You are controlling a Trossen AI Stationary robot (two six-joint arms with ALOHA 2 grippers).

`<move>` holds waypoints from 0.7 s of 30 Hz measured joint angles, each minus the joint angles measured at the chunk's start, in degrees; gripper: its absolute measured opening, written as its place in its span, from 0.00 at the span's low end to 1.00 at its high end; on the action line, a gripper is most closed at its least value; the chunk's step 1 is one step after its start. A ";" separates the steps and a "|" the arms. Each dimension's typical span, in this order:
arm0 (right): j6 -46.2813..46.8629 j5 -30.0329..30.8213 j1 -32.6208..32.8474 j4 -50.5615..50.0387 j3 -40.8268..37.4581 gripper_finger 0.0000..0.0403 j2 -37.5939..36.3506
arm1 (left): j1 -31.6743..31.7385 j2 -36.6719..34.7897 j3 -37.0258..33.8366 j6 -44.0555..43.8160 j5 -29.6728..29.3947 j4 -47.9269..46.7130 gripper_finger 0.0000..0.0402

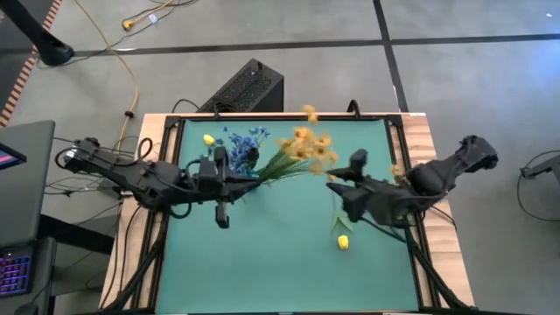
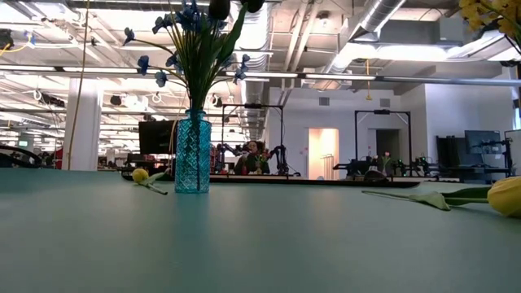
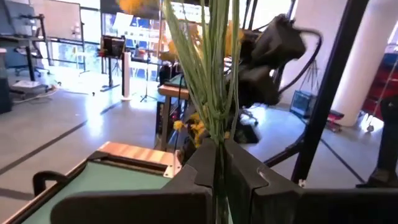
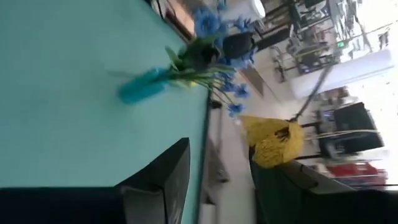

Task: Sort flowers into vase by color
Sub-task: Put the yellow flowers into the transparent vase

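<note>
From above, the teal table has both arms reaching toward its middle. The left gripper is clenched on the green stems of the yellow-orange sprigs, which fan out toward the far edge of the mat. Just beside it, at the far left part of the mat, stand the blue flowers, with a single yellow bud lying near them. The right gripper hovers close to the sprigs' heads, its fingers parted and holding nothing that I can make out. A second yellow bud lies on the mat nearer the front, on a thin stem.

At table height, the blue glass vase stands upright with the blue flowers and dark buds rising from it — the small yellow bud lies just beside its base. The other bud lies well apart at the right edge, its leaf flat on the mat.

From the left wrist, the dark fingers pinch a tight bundle of green stems between them.

From the right wrist, the fingers stand apart — a yellow cluster shows near one of them, the vase farther off.
</note>
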 joint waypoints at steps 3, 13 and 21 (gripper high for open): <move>5.61 0.12 3.01 -1.03 0.02 0.47 -2.13 | 0.48 0.05 -0.03 0.00 -0.11 -0.11 0.00; 22.64 7.39 14.10 -6.57 0.02 0.47 -13.26 | 0.74 -0.71 0.00 1.34 0.85 2.53 0.00; 46.09 1.92 18.29 -13.10 0.04 0.47 -21.01 | 0.66 9.25 0.00 5.26 14.74 17.56 0.00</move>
